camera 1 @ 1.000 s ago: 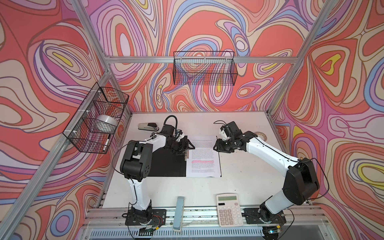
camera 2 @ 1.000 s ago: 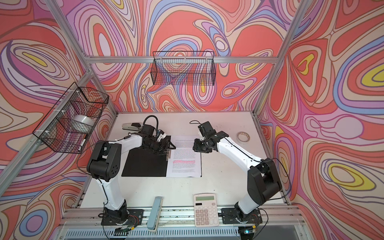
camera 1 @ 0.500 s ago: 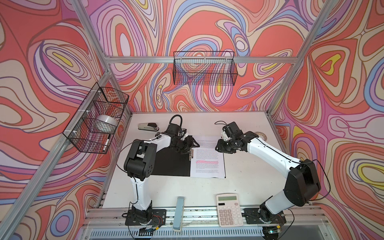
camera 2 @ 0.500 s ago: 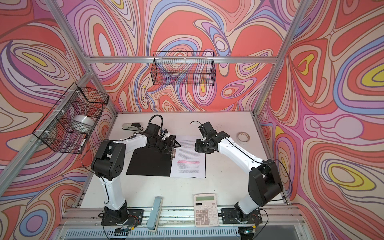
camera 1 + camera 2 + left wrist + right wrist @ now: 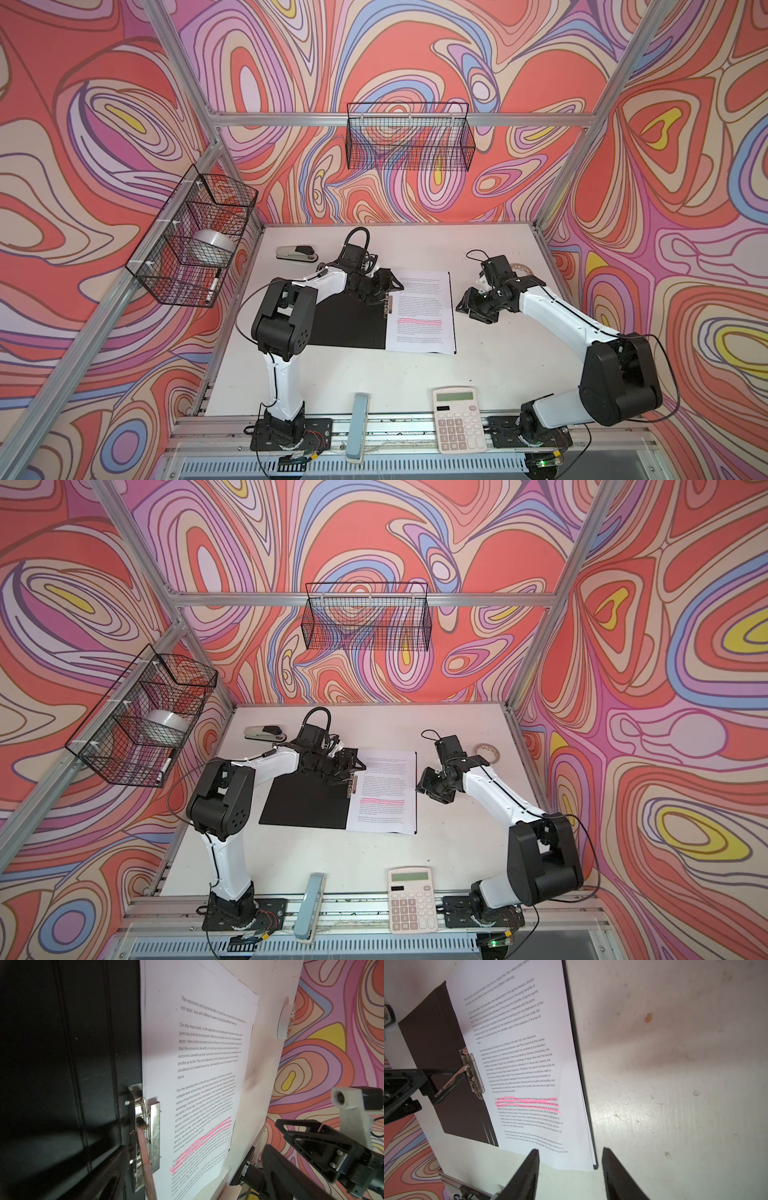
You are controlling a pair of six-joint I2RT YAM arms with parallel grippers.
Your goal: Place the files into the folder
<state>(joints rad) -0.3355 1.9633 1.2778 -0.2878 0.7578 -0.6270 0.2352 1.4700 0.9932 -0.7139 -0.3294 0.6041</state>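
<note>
Plainly spread wide, the left tool (image 5: 386,291), low over the metal clip (image 5: 472,1073) of the folder (image 5: 349,324), the clip's raised lever (image 5: 450,1082) sitting in the gap between its fingers (image 5: 442,1071) as the right wrist view gives it. Beneath and beside that tool, the folder opened flat on the desk (image 5: 374,382), black inside up. Just past the left tool's tips, on the half away from its arm: the files (image 5: 419,309), white sheets of dense print with a pink highlighted line, one long edge tucked in at the clip; whether pinned under its plate, impossible to tell. Likewise parted, the right tool (image 5: 570,1152), nothing between its jaws, set just beside the files' outer edge without touching them in both top views. Close ahead of its tips in its wrist view, one corner of files and folder together. Behind the right tool, toward the desk's far edge, a tape roll (image 5: 487,752); well back toward its arm's base, a white calculator (image 5: 459,419).
</note>
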